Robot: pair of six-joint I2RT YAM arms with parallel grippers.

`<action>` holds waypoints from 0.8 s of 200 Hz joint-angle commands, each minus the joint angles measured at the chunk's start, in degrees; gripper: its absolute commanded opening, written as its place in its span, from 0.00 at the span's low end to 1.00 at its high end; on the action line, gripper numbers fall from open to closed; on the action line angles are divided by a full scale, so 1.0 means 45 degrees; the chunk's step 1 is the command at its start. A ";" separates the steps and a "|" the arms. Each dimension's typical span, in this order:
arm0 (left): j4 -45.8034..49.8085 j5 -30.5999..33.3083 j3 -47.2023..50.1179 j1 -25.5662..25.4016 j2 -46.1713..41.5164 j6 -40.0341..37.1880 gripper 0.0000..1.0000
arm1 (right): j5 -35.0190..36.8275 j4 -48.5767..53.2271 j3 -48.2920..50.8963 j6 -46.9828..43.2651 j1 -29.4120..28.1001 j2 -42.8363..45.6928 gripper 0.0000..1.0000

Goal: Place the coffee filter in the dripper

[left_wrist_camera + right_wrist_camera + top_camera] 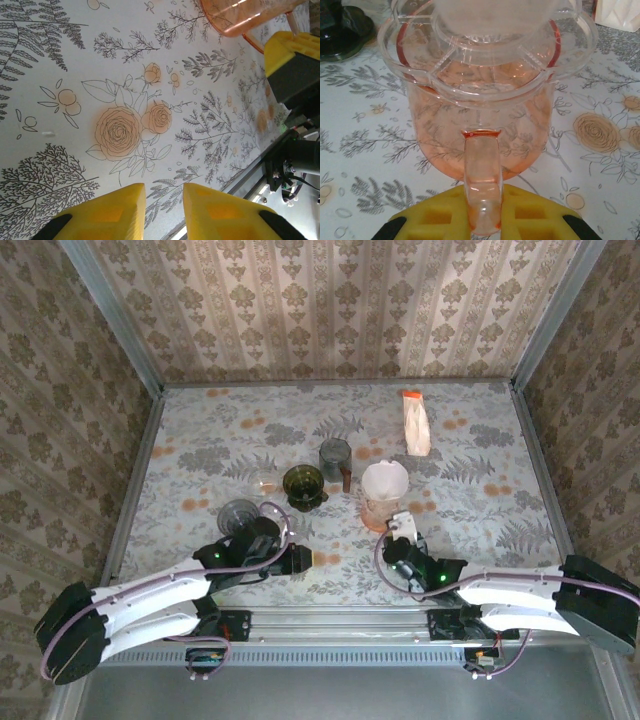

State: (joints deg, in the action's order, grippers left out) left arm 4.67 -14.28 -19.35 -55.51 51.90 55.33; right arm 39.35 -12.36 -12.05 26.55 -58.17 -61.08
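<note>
Right wrist view: right gripper clamps the jug handle, filter apparently seated in the dripper at 12 o'clock, so hold level and release slowly; left gripper, fingers slightly apart, is empty.

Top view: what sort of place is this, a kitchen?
Probably a staged test booth, not a real kitchen: wallpaper panels in a metal frame, a floral-covered table with glass cups and a pink carafe, and two robot arms bolted along its edge.
</note>
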 commanded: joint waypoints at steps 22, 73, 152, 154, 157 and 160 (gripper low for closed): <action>0.0442 0.0069 0.0238 0.0033 -0.0398 -0.0030 0.29 | -0.1418 -0.1300 -0.0611 -0.1206 0.1655 -0.0988 0.17; 0.0647 0.0069 0.0199 0.0108 -0.0533 -0.0061 0.29 | -0.2718 -0.2435 -0.1552 -0.1912 0.2856 -0.3104 0.17; 0.1082 0.0127 0.0219 0.0229 -0.0929 -0.0050 0.29 | -0.2690 -0.2803 -0.2672 -0.1860 0.3700 -0.5264 0.18; 0.1089 0.0127 0.0219 0.0236 -0.0928 -0.0050 0.29 | -0.2690 -0.2792 -0.2682 -0.1847 0.3706 -0.5282 0.18; 0.1087 0.0127 0.0221 0.0227 -0.0928 -0.0050 0.29 | -0.2658 -0.2744 -0.2728 -0.1838 0.3744 -0.5303 0.18; 0.1091 0.0127 0.0219 0.0225 -0.0930 -0.0050 0.29 | -0.2633 -0.2718 -0.2740 -0.1822 0.3766 -0.5311 0.18</action>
State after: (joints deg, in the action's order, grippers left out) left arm 8.03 -14.13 -19.09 -54.98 48.62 55.33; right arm 27.97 -27.51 -23.75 18.98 -42.41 -83.00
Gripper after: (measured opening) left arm 0.287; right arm 0.181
